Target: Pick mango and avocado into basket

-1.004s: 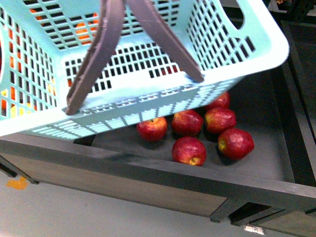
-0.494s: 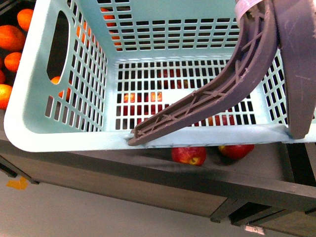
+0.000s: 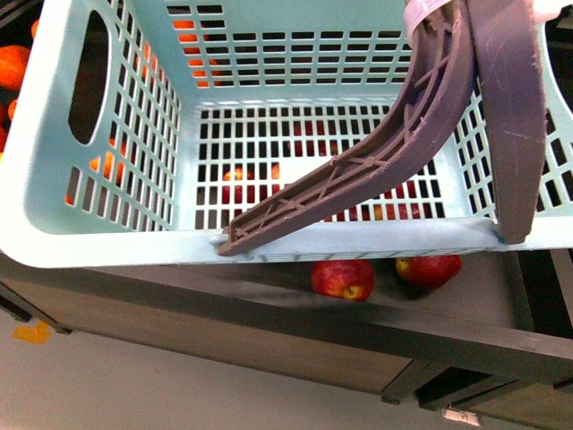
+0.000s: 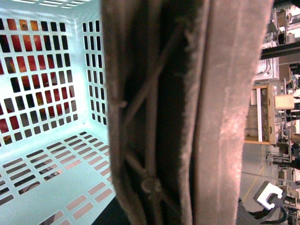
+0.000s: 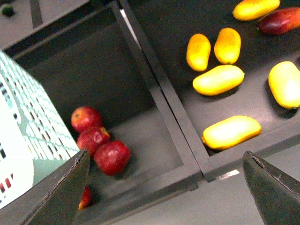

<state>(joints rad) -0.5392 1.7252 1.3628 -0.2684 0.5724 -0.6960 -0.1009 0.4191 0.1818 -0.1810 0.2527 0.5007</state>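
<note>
The teal slotted basket (image 3: 107, 242) fills the front view, hanging over the fruit bins, and it is empty. Its two brown ribbed handles (image 3: 501, 107) are raised together at the upper right. In the left wrist view the handles (image 4: 187, 117) fill the middle, and my left gripper is shut on them with its fingers hidden. My right gripper (image 5: 166, 197) is open and empty above the bins' front rim. Several yellow mangoes lie in a dark bin, the nearest one (image 5: 231, 131) close to that rim. The avocado is out of view.
Red apples (image 5: 111, 157) lie in the bin next to the mangoes, partly under the basket (image 5: 28, 126); two of them (image 3: 343, 278) show below its rim. Orange fruits (image 3: 16, 64) lie at far left. A dark divider (image 5: 159, 103) separates the bins. Grey floor lies in front.
The basket has swung from a high, tilted pose to hanging open side up, covering most apples. In the last half second it has shifted slightly left and farther back.
</note>
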